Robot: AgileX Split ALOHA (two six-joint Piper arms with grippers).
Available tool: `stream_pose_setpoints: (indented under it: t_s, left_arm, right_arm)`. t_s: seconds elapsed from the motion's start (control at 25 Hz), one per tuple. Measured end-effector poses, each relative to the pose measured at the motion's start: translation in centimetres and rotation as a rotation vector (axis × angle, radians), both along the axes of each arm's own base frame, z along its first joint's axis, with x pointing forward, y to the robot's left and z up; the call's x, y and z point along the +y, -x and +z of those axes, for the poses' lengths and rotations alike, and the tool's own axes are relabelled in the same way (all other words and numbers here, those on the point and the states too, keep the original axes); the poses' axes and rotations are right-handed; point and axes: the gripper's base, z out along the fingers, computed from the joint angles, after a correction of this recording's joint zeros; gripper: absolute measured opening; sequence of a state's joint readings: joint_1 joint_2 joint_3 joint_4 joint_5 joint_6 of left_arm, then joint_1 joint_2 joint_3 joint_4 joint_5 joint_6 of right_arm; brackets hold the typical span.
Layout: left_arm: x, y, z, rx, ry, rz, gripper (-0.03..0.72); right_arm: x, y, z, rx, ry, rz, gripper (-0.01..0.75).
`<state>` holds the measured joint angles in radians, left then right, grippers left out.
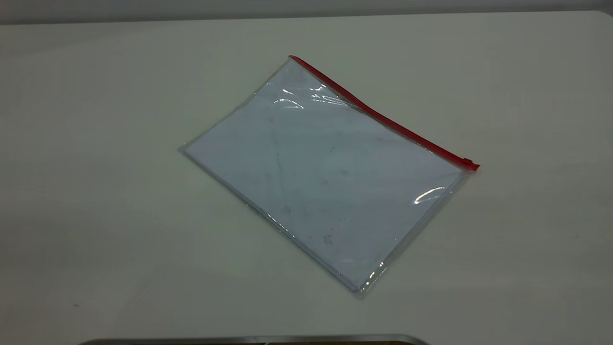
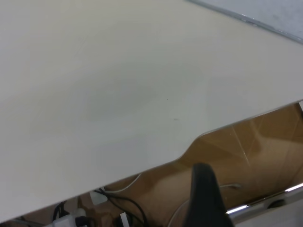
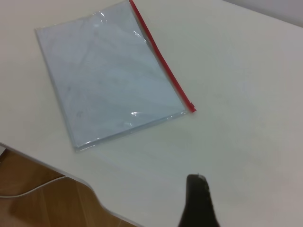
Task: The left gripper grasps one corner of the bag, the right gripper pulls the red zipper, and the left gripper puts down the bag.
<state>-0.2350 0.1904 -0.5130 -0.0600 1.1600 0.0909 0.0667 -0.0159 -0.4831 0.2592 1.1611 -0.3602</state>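
The near corner of the bag (image 1: pixel 330 177) lies closest in the exterior view, pointing toward the front edge of the white counter (image 1: pixel 96 143). The bag is a flat clear pouch with white paper inside, resting at a slant near the counter's middle, with nothing touching it. Its red zipper (image 1: pixel 383 120) runs along the far long edge, and the small slider tab (image 1: pixel 470 164) sits at the right-hand end of that strip (right at the corner of the pouch).

Neither arm appears in the exterior view. In the left wrist view only a dark tip of the left pincer (image 2: pixel 204 198) shows, hanging off the counter's edge above a brown floor (image 2: pixel 265 151) with cables (image 2: pixel 118 208); I cannot tell whether it is open or closed. In the right wrist view a dark tip of the right pincer (image 3: pixel 198 203) hovers over bare counter, well apart from the bag; its state cannot be told either.
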Motion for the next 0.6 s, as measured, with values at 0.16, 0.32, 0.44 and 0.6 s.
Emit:
stream_pose_setpoints:
  t_s: [0.16,0.32,0.44,0.6]
  left_arm:
    - [0.00,0.00,0.00,0.000,0.000,0.000,0.577]
    - [0.00,-0.02,0.01,-0.002,0.000,0.000,0.577]
    - [-0.02,-0.05,0.17,-0.035,0.011,0.006,0.577]
    - [0.24,0.34,-0.20,-0.078,0.004,0.090,0.577]
  right_arm:
    - [0.00,0.00,0.00,0.000,0.000,0.000,0.586]
    - [0.00,0.00,0.00,0.000,0.000,0.000,0.586]
    - [0.00,0.00,0.00,0.000,0.000,0.000,0.586]
    - [0.00,0.00,0.00,0.000,0.000,0.000,0.586]
